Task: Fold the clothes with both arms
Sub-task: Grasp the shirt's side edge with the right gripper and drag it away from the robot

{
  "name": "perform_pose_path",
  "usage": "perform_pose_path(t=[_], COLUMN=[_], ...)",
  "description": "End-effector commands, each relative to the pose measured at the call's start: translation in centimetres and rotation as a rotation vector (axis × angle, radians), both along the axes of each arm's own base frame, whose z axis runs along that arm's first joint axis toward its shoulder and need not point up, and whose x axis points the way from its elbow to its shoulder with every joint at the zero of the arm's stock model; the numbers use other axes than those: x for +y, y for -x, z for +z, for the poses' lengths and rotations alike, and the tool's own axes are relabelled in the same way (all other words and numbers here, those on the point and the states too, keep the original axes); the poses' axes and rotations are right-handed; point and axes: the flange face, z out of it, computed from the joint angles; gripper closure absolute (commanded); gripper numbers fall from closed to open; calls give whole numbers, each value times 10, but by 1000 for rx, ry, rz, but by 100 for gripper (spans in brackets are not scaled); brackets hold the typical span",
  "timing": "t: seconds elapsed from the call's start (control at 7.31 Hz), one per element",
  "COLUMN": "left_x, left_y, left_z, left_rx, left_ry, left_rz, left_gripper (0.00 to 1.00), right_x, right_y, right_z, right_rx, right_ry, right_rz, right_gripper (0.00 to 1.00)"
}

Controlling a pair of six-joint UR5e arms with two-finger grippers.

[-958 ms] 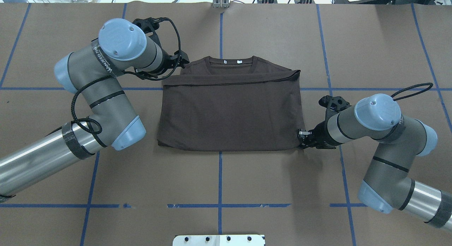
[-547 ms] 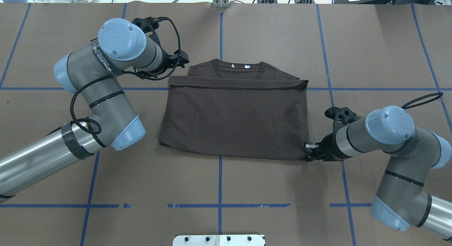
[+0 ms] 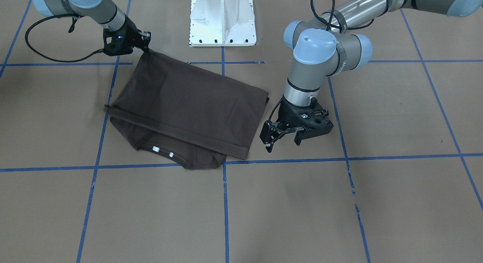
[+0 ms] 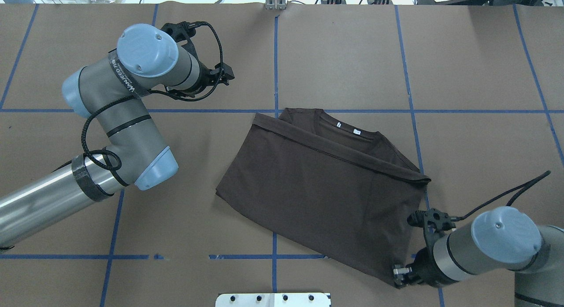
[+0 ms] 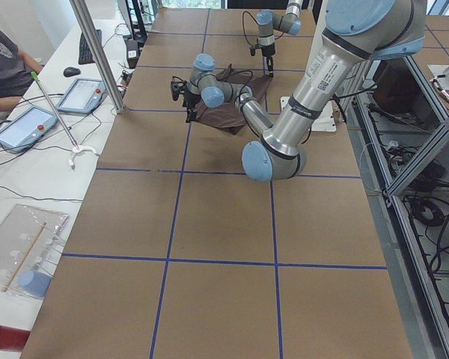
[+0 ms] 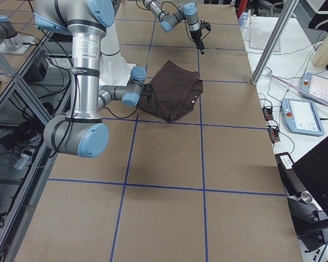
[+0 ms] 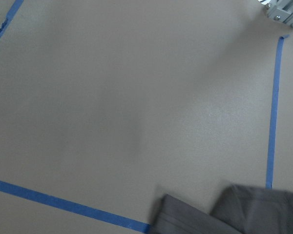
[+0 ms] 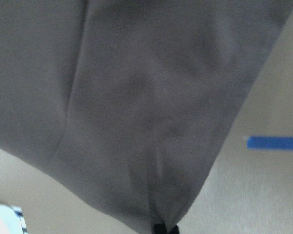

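The dark grey-brown T-shirt (image 4: 321, 183) lies folded and skewed on the table, its collar and white tags (image 4: 346, 127) on the far side. My right gripper (image 4: 398, 274) is shut on the shirt's near right corner, and it also shows in the front-facing view as the gripper on the left. In the right wrist view the fabric (image 8: 136, 97) fills much of the frame. My left gripper (image 3: 282, 141) hovers open and empty beside the shirt (image 3: 188, 104) without touching it. The left wrist view shows only a shirt edge (image 7: 224, 214) at the bottom.
The white pedestal base (image 3: 222, 17) stands at the table's near edge. Blue tape lines (image 4: 275, 56) grid the brown tabletop. A side bench with tablets (image 5: 78, 93) and a seated person (image 5: 4, 60) runs along the far side, behind a metal post (image 5: 97, 52).
My right gripper has pulled the shirt's corner toward the robot and rightward. The shirt has slid and turned clockwise, away from the left gripper, which has hardly moved.
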Motion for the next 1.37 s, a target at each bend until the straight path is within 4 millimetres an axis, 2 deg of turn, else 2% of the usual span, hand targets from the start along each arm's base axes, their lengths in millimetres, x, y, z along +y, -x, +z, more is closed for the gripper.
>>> perform_pose_path(t=[0.0,0.14,0.27,0.41,0.55,0.68,0.82,0.96,1.09,1.23], left_x=[4,16,47,88,123,152,182,195,212,226], left_y=[1,-4,-13,-26,-50,-71,-91,-89,-94,-87], left_z=[-4,-10,9,23,36,39,39,26,23,10], left_rx=[9,21,27,48,59,67,57,82,50,50], left_ry=[-6,-12,22,77,154,219,272,282,302,303], left_rz=[4,24,50,69,79,86,104,109,127,146], left_gripper=[0,0,0,0,0,2,7,10,11,14], right_x=[47,45,11,-36,-76,-106,-124,-134,-135,-136], right_y=[0,-6,-18,-31,-50,-71,-77,-78,-78,-78], right_z=[-13,-30,-44,-64,-74,-78,-84,-87,-87,-88], right_rx=[-4,-31,-60,-110,-136,-146,-160,-166,-166,-169], right_ry=[47,59,62,46,34,23,13,9,9,7], right_rz=[-77,-53,37,149,250,331,374,396,398,399], right_gripper=[1,0,0,0,0,0,0,0,0,0])
